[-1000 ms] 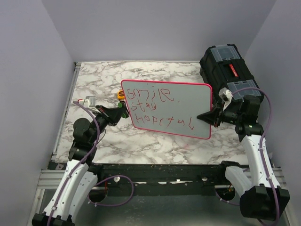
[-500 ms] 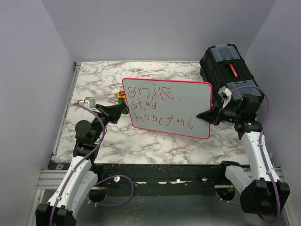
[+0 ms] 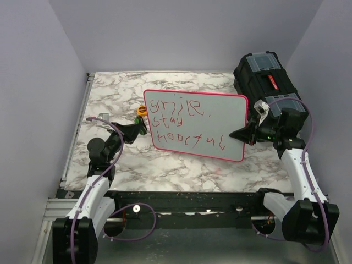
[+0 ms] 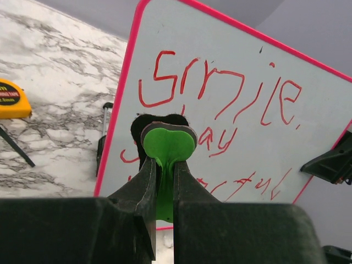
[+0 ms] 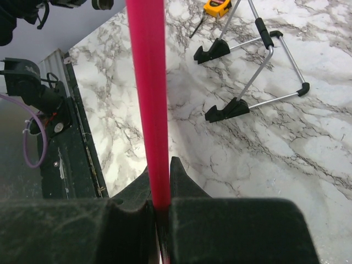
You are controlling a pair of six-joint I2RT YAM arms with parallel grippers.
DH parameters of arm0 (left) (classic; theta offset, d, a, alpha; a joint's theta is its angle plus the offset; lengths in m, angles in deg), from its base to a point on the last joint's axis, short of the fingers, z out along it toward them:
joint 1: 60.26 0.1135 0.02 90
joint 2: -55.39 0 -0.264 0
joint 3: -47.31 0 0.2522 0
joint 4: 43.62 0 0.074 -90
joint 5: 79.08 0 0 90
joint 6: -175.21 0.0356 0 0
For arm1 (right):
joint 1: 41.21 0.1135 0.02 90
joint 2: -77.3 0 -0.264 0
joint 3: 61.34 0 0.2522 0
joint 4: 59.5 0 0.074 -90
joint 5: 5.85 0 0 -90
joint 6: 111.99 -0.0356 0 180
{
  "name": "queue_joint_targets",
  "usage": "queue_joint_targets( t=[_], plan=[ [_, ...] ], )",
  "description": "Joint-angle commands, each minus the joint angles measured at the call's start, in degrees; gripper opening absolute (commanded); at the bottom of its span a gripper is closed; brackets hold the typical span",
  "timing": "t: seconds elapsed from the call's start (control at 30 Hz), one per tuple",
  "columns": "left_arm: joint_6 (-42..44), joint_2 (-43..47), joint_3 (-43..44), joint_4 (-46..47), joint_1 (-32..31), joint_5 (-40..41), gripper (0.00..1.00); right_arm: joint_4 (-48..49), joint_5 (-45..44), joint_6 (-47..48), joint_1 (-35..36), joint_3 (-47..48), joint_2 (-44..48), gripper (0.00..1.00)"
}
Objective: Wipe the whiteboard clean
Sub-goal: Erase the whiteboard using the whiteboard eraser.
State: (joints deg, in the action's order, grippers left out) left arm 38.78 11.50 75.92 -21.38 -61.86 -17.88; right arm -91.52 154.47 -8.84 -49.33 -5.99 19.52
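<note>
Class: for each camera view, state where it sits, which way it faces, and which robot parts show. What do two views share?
Top external: above, behind the bases, looking down on table, whiteboard, toolbox; both arms show.
Left wrist: faces the whiteboard's lettering; left claw shut on green eraser.
Right wrist: looks along the whiteboard's pink rim; right claw shut on it.
Shared: both wrist views show the tape measure.

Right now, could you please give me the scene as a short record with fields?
whiteboard: upright, held above the marble table by the right hand
writing: red letters, not yet erased
left hand: shut on green eraser, by the board's left edge; contact unclear
right hand: shut on the board's right rim
also there: yellow tape measure, black toolbox
</note>
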Motion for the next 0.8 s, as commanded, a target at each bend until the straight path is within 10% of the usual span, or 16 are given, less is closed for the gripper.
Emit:
queue_joint_targets(
  t=[0.0,0.27,0.77],
  plan=[
    [-5.02,-4.77,-2.37,14.77,1.08,-5.93,0.0,-1.19,-4.62,5.28,-0.32,1.12,-0.32,0.01],
    [-2.04,-11.94,1.12,13.07,1.08,-7.37,0.0,-1.51,-5.15,5.77,-0.34,1.21,-0.61,0.01],
    [8.24,-18.63,7.35,12.25,-9.28,14.5,0.0,-1.7,-4.27,6.04,-0.38,1.31,-0.78,0.01]
  ],
)
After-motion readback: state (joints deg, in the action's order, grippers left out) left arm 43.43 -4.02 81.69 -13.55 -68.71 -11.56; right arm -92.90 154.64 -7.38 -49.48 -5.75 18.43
